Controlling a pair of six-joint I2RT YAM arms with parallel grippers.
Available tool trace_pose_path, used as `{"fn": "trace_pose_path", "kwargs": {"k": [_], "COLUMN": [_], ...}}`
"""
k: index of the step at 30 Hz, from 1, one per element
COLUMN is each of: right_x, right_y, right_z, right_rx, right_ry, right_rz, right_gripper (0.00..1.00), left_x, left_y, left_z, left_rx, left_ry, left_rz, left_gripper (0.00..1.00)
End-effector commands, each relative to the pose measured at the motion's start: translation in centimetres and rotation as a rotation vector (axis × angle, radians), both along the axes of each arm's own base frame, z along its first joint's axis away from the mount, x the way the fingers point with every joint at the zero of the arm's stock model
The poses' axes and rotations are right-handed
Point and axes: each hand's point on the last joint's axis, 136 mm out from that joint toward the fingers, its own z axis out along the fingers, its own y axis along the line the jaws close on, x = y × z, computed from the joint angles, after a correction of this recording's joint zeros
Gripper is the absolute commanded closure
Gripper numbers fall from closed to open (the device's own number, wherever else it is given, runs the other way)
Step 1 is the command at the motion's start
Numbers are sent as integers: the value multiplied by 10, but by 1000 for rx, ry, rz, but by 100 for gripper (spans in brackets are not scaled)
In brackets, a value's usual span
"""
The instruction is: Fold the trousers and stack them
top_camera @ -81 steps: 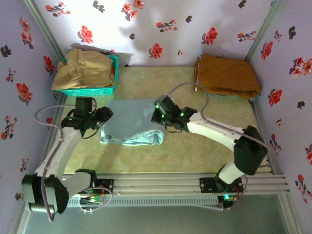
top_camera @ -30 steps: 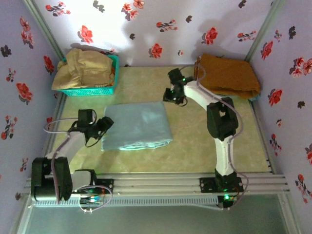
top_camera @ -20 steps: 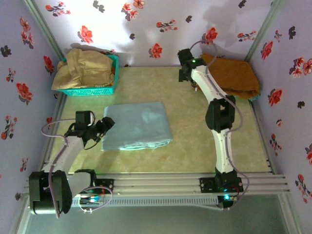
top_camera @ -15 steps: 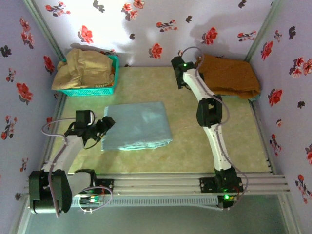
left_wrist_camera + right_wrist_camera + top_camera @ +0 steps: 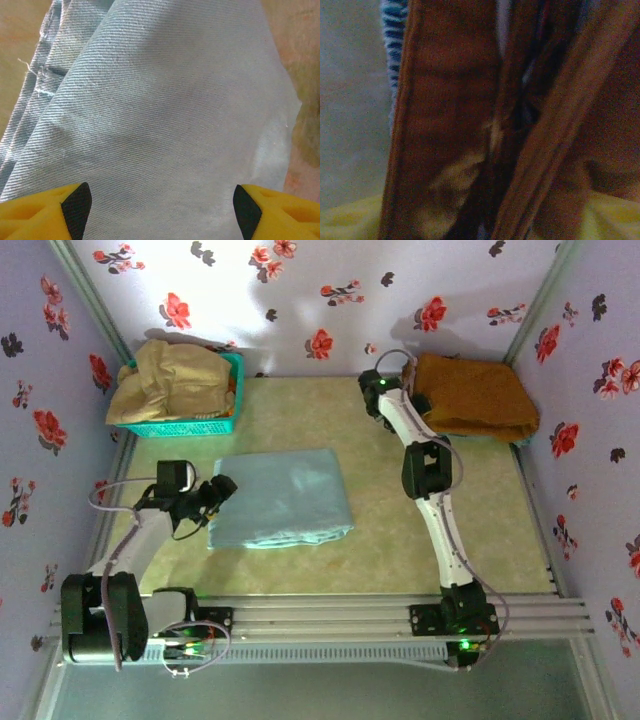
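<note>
Top external: fold looks finished, and the right arm has left for the stack.
Top external, placed from the teal plastic basket (image 5: 190, 426): the pale light-blue denim trousers (image 5: 282, 498), bunched and worked by both arms moments ago, now lie as a flat folded rectangle on the table (image 5: 400, 540) just in front of it. The left gripper (image 5: 218, 487) sits at their edge, and the right gripper (image 5: 400, 398) has swung well right of the basket to the folded orange-brown garment (image 5: 470, 395). So stacking is likely what remains. The basket holds a crumpled beige-tan garment (image 5: 172, 375). Left wrist: the left gripper (image 5: 162, 205) has its jaws spread wide over the trousers (image 5: 165, 110), pinching nothing. Right wrist: the right gripper (image 5: 480, 220) is pressed against the orange-brown garment (image 5: 455, 100); I cannot tell whether it grips.
</note>
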Motion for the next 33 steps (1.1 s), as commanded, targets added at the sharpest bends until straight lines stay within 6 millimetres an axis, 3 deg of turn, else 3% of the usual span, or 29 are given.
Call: {"fn": "trace_pose_path", "kwargs": {"k": [1, 6, 9, 11, 14, 23, 29, 30, 32, 33], "right_x": [-3, 0, -2, -8, -25, -98, -125, -127, -133, -135], "right_y": [-49, -39, -17, 4, 51, 165, 212, 219, 233, 236], "right_z": [-15, 0, 19, 28, 32, -4, -11, -9, -5, -2], "right_rx": [-54, 26, 109, 146, 245, 361, 496, 518, 578, 597], "right_ry": [49, -10, -67, -91, -99, -6, 22, 23, 47, 53], "right_rz": [-70, -72, -45, -13, 49, 171, 146, 149, 157, 153], "right_gripper": [40, 80, 100, 100, 100, 100, 100, 98, 82, 79], "left_x": [10, 14, 15, 15, 14, -2, -16, -18, -24, -26], "left_y": [-2, -2, -1, 0, 1, 5, 8, 8, 14, 18], "left_z": [10, 12, 17, 20, 23, 25, 29, 30, 29, 28], "left_rx": [-22, -21, -12, -13, -17, -20, -19, -14, 7, 23], "left_ry": [-27, -30, -39, -49, -63, -81, -88, -87, -73, -62], "left_rz": [0, 1, 0, 2, 10, 24, 29, 26, 42, 53], "left_gripper": [22, 23, 23, 23, 23, 23, 23, 23, 23, 23]}}
